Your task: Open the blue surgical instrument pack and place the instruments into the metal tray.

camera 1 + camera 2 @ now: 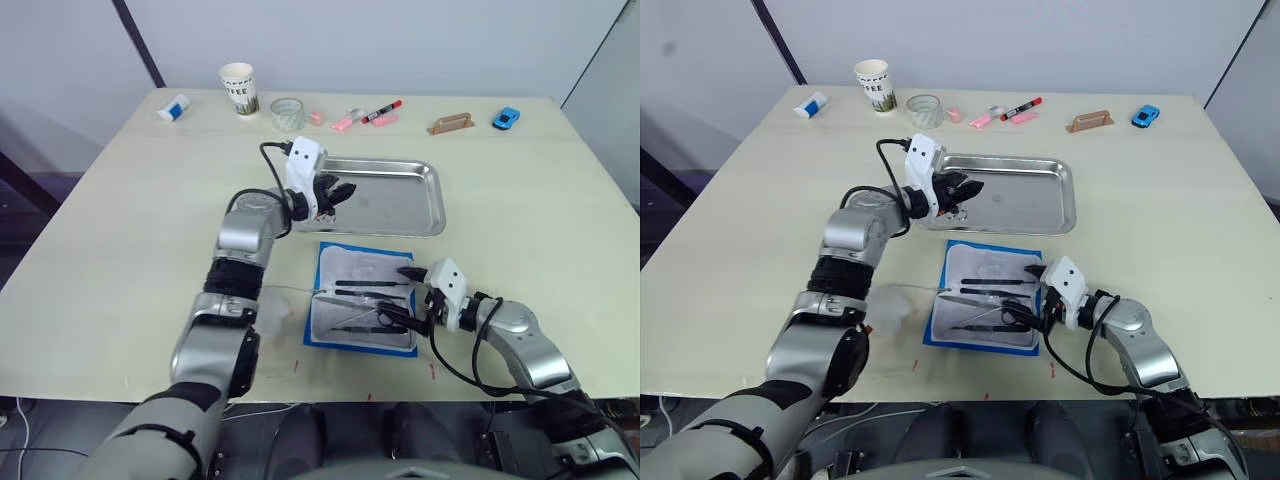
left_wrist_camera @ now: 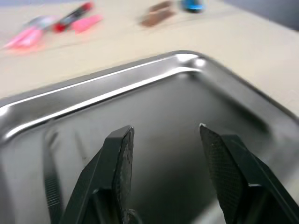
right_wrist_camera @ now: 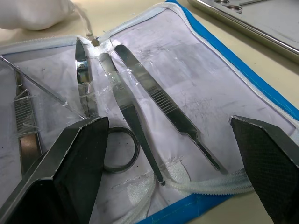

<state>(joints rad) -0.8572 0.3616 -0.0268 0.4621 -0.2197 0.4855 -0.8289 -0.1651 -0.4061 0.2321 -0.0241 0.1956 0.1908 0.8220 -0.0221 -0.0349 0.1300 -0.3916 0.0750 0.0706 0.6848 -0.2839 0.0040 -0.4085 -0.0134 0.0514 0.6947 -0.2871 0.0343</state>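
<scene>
Left eye view: the tray (image 1: 425, 205) lies mid-worktop (image 1: 120, 230), with the open pack (image 1: 340, 262) just in front of it, lining up, the instruments (image 1: 365, 300) lying across it. The left claw (image 1: 338, 193) hangs spread over the tray's left end. The right claw (image 1: 405, 298) sits low at the pack's right edge, spread, over the instruments. Along the far edge stand a paper cup (image 1: 238, 88), a glass (image 1: 287, 113), pink and red markers (image 1: 365, 117), a brown block (image 1: 451, 123) and a toy car (image 1: 506, 118); a white tube (image 1: 173, 108) lies far left.

Left wrist view: the spread fingers (image 2: 122, 163) frame the tray's bare floor; two tools lie in the tray beside them.

Right wrist view: between the wide-apart fingers (image 3: 77, 163) lie forceps (image 3: 163, 105), tweezers (image 3: 128, 112) and a scissors ring (image 3: 119, 151), under clear straps on the lining. A white cloth bundle (image 3: 37, 11) lies past the pack's left edge.
</scene>
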